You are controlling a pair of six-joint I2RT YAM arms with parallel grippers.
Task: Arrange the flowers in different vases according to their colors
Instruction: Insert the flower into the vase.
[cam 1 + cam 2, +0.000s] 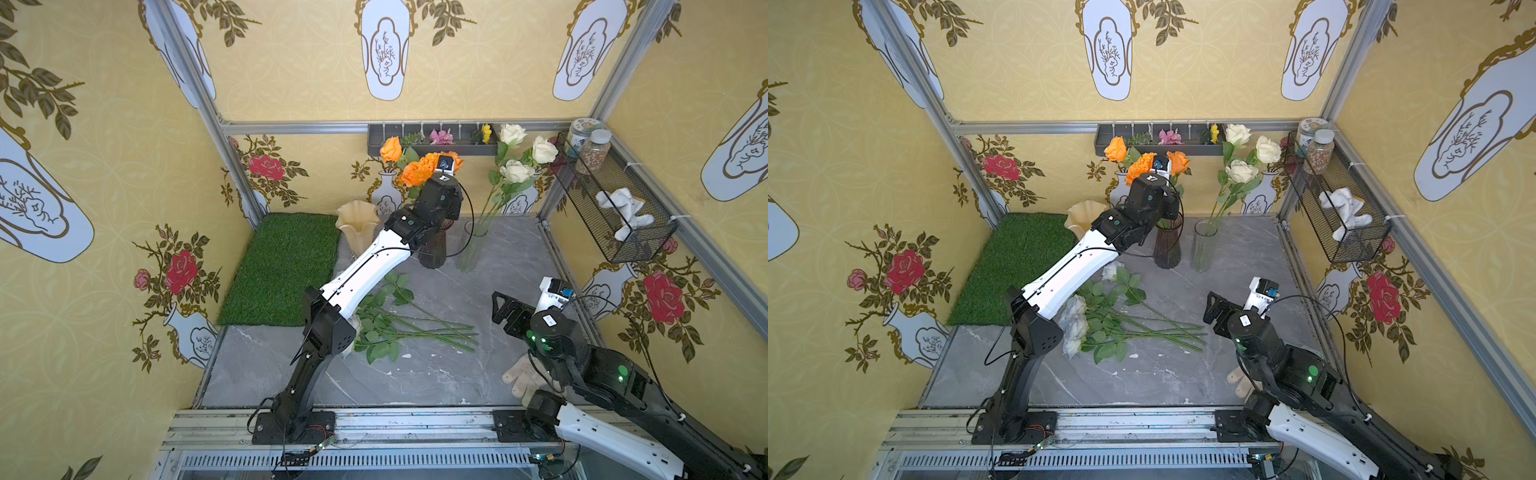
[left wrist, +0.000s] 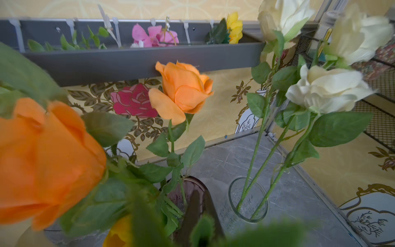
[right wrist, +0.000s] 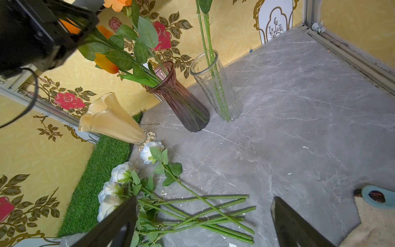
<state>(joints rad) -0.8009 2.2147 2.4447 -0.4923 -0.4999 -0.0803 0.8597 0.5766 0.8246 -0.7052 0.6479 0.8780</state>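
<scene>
The left claw [image 2: 200, 198] is pinched shut among orange flowers [image 2: 181, 89] over the purple vase [image 3: 181, 102]. The right claw [image 3: 205, 198] gapes wide to the right of the pale roses [image 3: 121, 173] on the counter [image 3: 299, 107].

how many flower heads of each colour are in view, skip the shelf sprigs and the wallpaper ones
orange flowers: 3
yellow tulip: 1
cream roses: 3
pale white roses: 4
total: 11
</scene>
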